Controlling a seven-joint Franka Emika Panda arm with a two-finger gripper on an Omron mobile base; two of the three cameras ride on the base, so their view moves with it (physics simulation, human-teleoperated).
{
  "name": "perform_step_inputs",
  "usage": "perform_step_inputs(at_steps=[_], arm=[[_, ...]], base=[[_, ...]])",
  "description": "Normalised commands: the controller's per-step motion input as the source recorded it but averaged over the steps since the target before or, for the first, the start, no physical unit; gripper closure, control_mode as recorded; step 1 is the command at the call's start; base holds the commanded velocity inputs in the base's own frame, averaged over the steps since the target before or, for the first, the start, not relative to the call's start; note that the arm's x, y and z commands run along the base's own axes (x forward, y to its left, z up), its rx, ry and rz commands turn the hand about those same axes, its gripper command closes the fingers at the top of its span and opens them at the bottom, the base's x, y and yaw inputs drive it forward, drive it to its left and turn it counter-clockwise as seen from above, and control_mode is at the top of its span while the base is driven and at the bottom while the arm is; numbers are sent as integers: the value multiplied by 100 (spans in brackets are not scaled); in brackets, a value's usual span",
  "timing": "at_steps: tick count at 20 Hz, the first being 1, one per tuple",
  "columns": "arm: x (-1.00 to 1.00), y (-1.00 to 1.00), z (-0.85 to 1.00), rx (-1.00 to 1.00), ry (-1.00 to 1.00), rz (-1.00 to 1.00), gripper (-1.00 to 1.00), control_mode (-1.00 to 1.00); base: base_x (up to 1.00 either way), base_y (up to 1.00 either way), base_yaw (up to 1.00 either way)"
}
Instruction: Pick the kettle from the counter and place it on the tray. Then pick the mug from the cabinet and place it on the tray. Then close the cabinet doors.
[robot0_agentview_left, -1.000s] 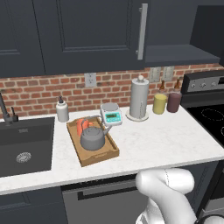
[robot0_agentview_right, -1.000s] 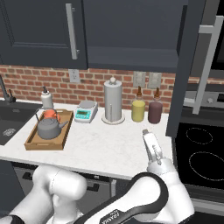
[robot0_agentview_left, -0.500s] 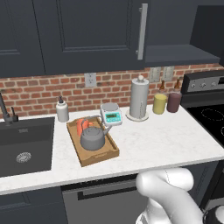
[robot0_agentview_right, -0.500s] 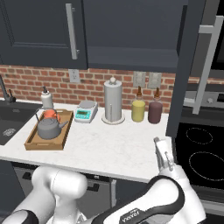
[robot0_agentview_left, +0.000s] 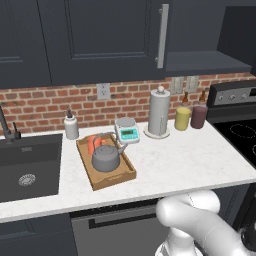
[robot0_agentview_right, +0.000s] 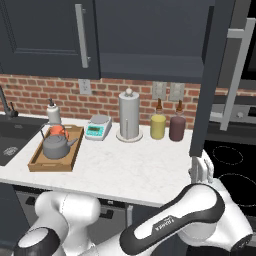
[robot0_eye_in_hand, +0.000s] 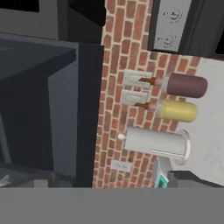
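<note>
The pincer (robot0_agentview_right: 201, 169) is seen in the right base view at the right end of the surface (robot0_agentview_right: 140, 170), beside the edge of an open cabinet door (robot0_agentview_right: 205, 80); whether it is released or clenched cannot be told. Nothing is seen held in it. In the hand view (rolled sideways) the brick wall (robot0_eye_in_hand: 118, 87) is faced, with the maroon jar (robot0_eye_in_hand: 186, 85), the yellow jar (robot0_eye_in_hand: 175, 110) and the paper-towel cylinder (robot0_eye_in_hand: 153, 142) lined up against it.

Farther left on the surface, the tray (robot0_agentview_left: 112, 180) is seen lying just right of the sink (robot0_agentview_left: 27, 167). The kettle (robot0_agentview_left: 106, 159) stands upright in the tray, and the mug (robot0_agentview_left: 93, 143) stands in it too, behind the kettle and close against it. A small scale (robot0_agentview_left: 127, 131) is set just beside the tray's far right corner, and a soap bottle (robot0_agentview_left: 71, 126) stands near the wall to the tray's left. The left cabinet door (robot0_agentview_left: 100, 40) is seen shut.
</note>
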Motion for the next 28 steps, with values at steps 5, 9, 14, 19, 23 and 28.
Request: perform_step_inputs(at_steps=[5,9,14,19,23,28], arm=[[15,-33,18,7,24,0,-100,-100],[12,-31,-2,8,16,0,-100,-100],[5,-33,-14,14,5,2,-100,-100],[0,-29,14,13,0,2,-100,-100],[0,-8,48,5,0,0,-100,-100],[0,0,54,1,0,1,-100,-100]], base=[[0,0,0],[0,0,0],[0,0,0],[0,0,0],[0,0,0],[0,0,0]])
